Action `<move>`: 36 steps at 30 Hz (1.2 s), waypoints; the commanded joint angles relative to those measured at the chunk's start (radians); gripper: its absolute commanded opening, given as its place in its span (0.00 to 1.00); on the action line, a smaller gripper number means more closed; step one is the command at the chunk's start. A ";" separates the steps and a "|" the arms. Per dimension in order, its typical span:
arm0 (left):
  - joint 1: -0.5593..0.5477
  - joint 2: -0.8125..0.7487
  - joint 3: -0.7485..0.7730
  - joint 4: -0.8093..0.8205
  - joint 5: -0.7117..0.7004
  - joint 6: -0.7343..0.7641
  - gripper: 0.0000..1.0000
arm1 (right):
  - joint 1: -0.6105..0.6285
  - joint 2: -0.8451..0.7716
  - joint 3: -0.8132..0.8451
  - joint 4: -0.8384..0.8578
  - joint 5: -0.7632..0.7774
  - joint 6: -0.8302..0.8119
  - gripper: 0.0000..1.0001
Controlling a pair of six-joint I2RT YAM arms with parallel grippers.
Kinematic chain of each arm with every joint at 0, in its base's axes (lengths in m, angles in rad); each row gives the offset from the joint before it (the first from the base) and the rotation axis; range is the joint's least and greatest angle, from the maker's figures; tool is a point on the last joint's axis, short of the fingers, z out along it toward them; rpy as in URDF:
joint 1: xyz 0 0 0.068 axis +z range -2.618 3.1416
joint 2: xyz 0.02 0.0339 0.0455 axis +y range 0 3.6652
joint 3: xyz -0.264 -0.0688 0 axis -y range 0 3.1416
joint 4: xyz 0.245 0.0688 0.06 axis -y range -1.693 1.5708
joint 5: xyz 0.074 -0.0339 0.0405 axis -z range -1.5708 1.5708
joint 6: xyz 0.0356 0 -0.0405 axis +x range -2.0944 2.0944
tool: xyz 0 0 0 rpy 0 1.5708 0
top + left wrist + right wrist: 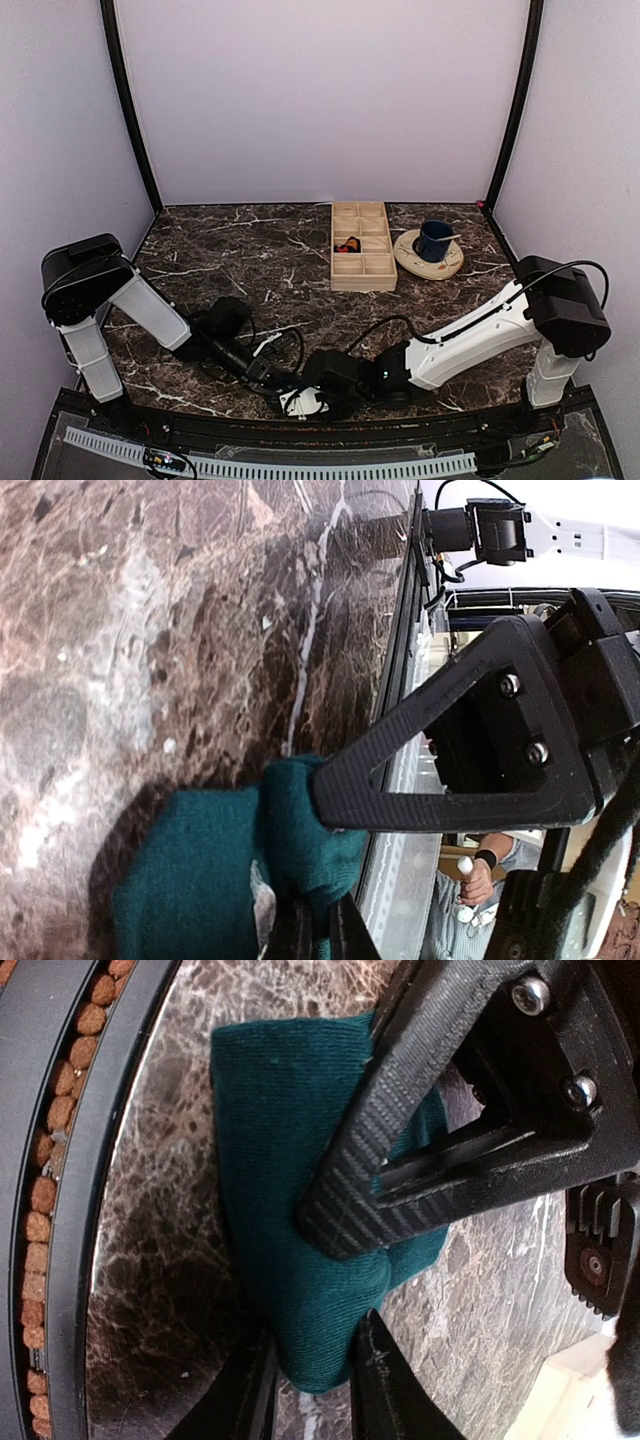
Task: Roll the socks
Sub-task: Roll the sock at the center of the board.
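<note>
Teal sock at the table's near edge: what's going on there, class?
Both arms meet over the teal sock at the near edge. The left gripper is shut on one end; the right gripper brackets the bunched fabric, grip unclear. What looks like the argyle sock lies in the wooden tray, untouched.

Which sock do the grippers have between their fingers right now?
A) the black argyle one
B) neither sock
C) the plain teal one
C: each wrist view shows the teal sock pinched, by the left gripper and by the right gripper.
</note>
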 commanded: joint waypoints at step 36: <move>0.028 -0.284 0.177 -0.629 -0.510 0.159 0.26 | -0.085 0.098 0.116 -0.178 -0.056 0.278 0.00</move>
